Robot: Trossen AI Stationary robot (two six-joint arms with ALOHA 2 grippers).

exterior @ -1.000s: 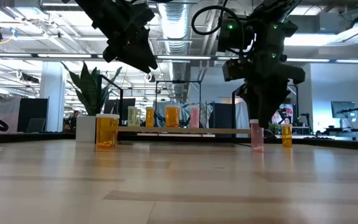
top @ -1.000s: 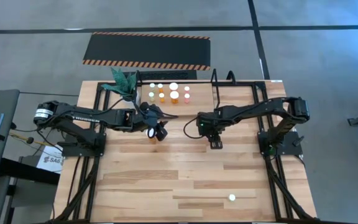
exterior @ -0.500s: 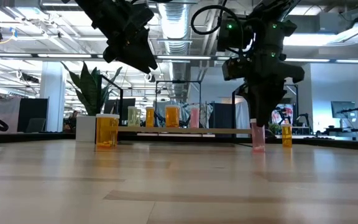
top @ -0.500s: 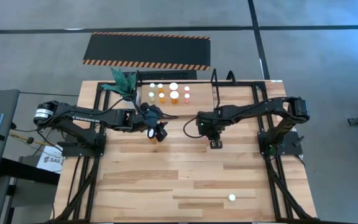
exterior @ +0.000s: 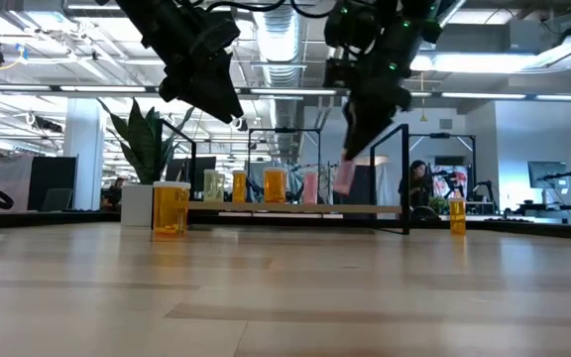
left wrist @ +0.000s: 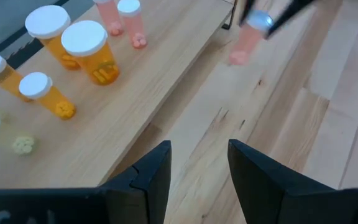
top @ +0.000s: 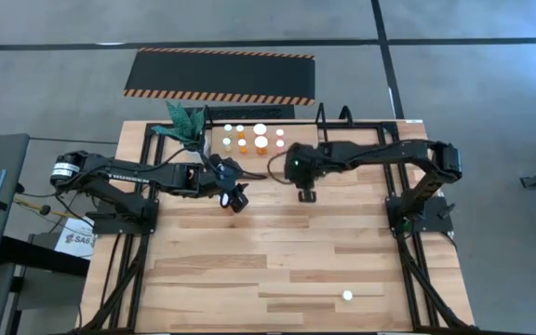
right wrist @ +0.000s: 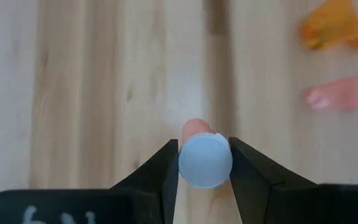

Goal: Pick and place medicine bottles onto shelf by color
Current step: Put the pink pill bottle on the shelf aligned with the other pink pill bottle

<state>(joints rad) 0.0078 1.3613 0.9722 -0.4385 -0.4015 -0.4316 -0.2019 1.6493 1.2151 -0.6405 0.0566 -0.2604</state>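
My right gripper (right wrist: pixel 205 163) is shut on a small pink medicine bottle (exterior: pixel 344 177) and holds it in the air just in front of the shelf (top: pixel 298 156). The shelf is a light wooden board between black hoop uprights. Yellow (top: pixel 228 135), orange (top: pixel 261 137) and pink (top: pixel 280 139) bottles stand on it. My left gripper (left wrist: pixel 199 163) hangs open and empty above the table, left of the right gripper. A large orange bottle (exterior: pixel 171 208) stands on the table below it. My right gripper pinches the pink bottle's white cap (right wrist: pixel 205 155) by its rim between its two fingers. The fingers come from above, slanting down. The pink body (right wrist: pixel 194 127) hangs below the fingers, tilted, clear of the table.
A green plant in a white pot (top: pixel 184 123) stands at the shelf's left end. A lone white-capped bottle (top: pixel 347 296) stands near the table's near right edge. A black hazard-striped mat (top: pixel 220 75) lies on the floor beyond the table.
My right gripper has shut on the pink bottle's cap where it stood on the table. It has then risen and gone toward the table's far edge and left, toward the shelf. The bottle is lifted clear and now hangs tilted.
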